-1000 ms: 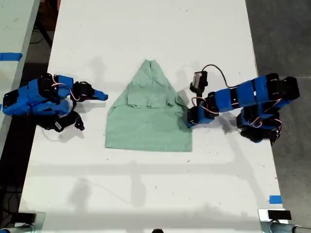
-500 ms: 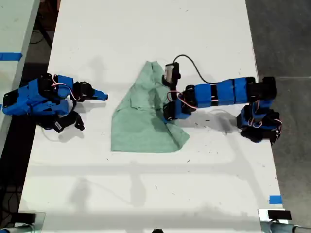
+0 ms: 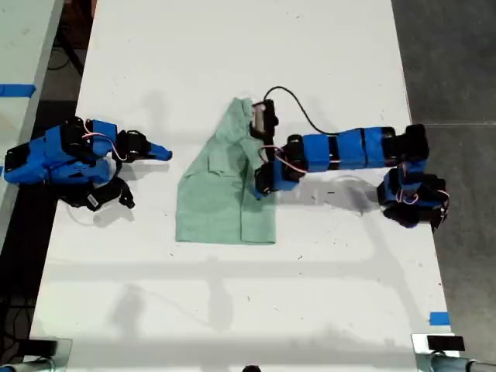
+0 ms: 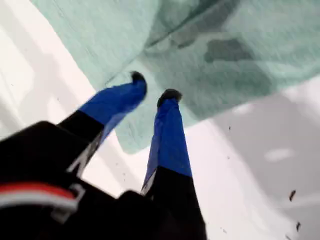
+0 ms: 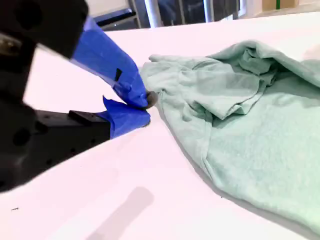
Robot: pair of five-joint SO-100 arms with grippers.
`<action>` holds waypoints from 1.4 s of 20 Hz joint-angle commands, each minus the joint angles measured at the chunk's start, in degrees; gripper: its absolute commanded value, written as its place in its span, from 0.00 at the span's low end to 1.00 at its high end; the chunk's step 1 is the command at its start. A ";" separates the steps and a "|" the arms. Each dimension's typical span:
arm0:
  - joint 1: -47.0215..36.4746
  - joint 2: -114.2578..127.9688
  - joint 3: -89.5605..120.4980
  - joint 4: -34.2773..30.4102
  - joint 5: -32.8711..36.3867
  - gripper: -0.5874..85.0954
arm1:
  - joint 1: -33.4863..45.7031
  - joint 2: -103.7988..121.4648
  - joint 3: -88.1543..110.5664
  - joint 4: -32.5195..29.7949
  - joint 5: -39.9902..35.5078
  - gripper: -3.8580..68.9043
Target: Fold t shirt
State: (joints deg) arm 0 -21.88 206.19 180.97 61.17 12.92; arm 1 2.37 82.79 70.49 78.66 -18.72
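Claw (image 3: 262, 186) hiding t shirt (image 3: 213, 198) edge

T shirt (image 4: 235, 55) blurred, cut off by edges in first wrist view; fold detail unclear.

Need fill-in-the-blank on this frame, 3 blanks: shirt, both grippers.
1. The small pale mint-green fabric t shirt lies on a ___ table.
2. The arm stretched out over the t shirt carries my ___ gripper, its fingertips slightly apart.
3. My second gripper sits apart from the t shirt, on the exterior view's ___ side.

Missing words: white; first; left
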 commanded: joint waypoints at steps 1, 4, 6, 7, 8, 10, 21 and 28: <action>-0.88 0.26 -0.35 -0.09 -0.62 0.01 | 0.88 30.67 26.81 -2.81 4.75 0.03; -0.53 0.26 -0.44 0.44 -2.37 0.02 | 3.34 56.60 56.69 -7.21 7.56 0.07; 2.46 0.26 0.00 -0.62 -5.98 0.01 | 3.52 73.48 74.18 -13.18 4.75 0.09; 4.04 0.26 0.26 -1.23 -5.98 0.01 | 3.60 82.88 82.18 -14.68 2.90 0.08; 4.92 0.26 0.79 -2.20 -6.06 0.01 | 4.83 94.22 90.00 -15.03 -0.09 0.08; 6.50 0.26 1.41 -2.37 -10.02 0.04 | 7.47 118.92 102.30 -7.82 -5.80 0.08; 9.84 0.35 2.29 -3.69 -1.85 0.07 | 5.98 118.21 107.40 -2.02 8.96 0.15; 0.62 0.35 2.90 -0.97 -10.02 0.08 | 5.98 118.21 107.40 -2.02 8.96 0.15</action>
State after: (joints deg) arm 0 -19.16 206.19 183.43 59.94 5.45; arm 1 7.91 200.21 175.08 76.55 -9.93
